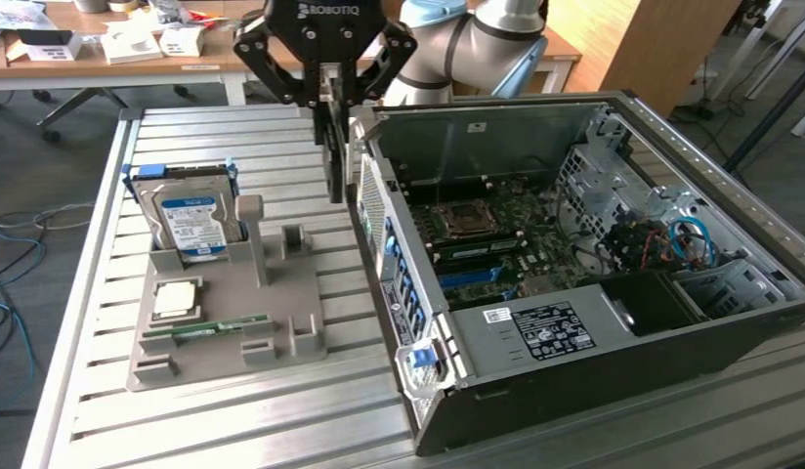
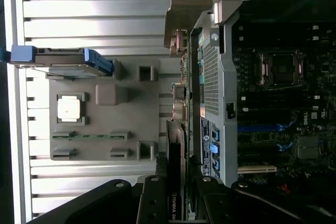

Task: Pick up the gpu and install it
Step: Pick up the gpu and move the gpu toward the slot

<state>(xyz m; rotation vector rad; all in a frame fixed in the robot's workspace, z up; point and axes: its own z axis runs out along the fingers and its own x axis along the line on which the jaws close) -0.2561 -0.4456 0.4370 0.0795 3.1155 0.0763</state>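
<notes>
A wooden desk [image 1: 97, 64] with boxes [image 1: 132, 44] stands far left; cables [image 1: 15, 220] trail over grey floor [image 1: 58, 156]; wooden panel [image 1: 651, 39] far right.

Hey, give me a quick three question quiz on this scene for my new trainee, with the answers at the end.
1. True or false: the gpu is seated on the motherboard inside the open case.
2. What stands upright at one end of the grey fixture? A) a hard drive B) a keyboard C) a monitor
3. Fill in: the fingers are shut on the ___.
Key: 1 false: it hangs edge-on outside the case, over the table, between fixture and case. 2 A: the hard drive. 3 gpu.
</notes>
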